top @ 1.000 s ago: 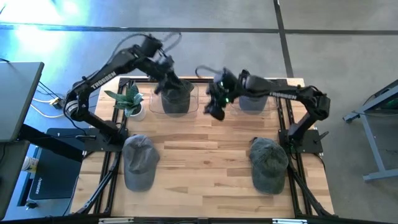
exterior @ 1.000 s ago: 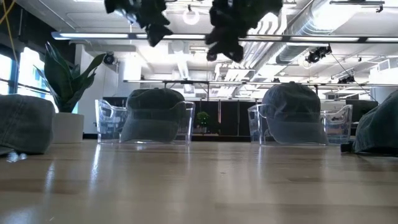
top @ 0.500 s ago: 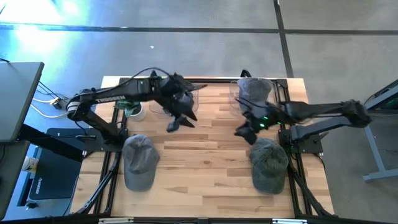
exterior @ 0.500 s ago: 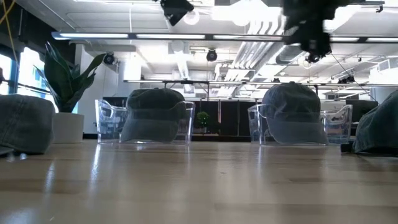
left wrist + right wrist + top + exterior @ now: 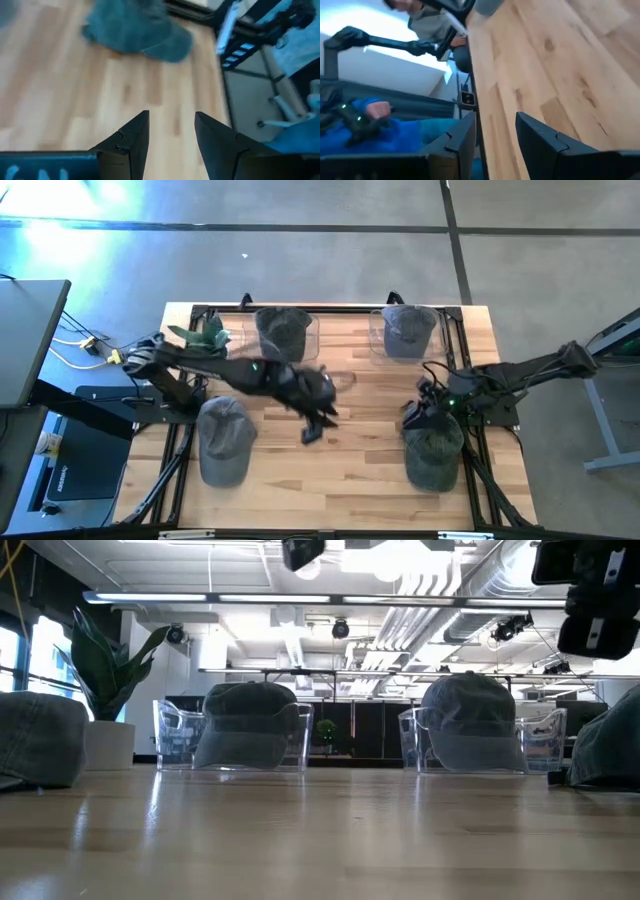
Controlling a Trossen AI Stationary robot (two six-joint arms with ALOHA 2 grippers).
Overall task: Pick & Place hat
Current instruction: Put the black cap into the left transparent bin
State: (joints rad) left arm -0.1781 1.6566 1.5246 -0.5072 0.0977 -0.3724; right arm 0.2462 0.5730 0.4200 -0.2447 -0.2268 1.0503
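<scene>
Two grey-green hats sit in clear bins at the table's far edge, one at the left (image 5: 283, 332) and one at the right (image 5: 408, 328); the low view also shows the left one (image 5: 250, 725) and the right one (image 5: 475, 720). Two more hats rest crown up on the wood, near left (image 5: 224, 438) and near right (image 5: 433, 442). My left gripper (image 5: 315, 425) is open and empty above the table's middle; its wrist view (image 5: 171, 131) looks toward the near right hat (image 5: 137, 27). My right gripper (image 5: 418, 412) is open and empty just above the near right hat's far left edge.
A potted plant (image 5: 205, 340) stands at the far left corner. A black frame (image 5: 330, 308) runs around the table's far and side edges. Bare wood (image 5: 330, 470) lies between the two near hats. A person in grey (image 5: 425, 20) shows beyond the table.
My left gripper has swung from the far left bin toward the near edge and the right, to above the table's middle. My right gripper has swung from the far middle toward the right and near edges, to the near right hat. No hat has moved.
</scene>
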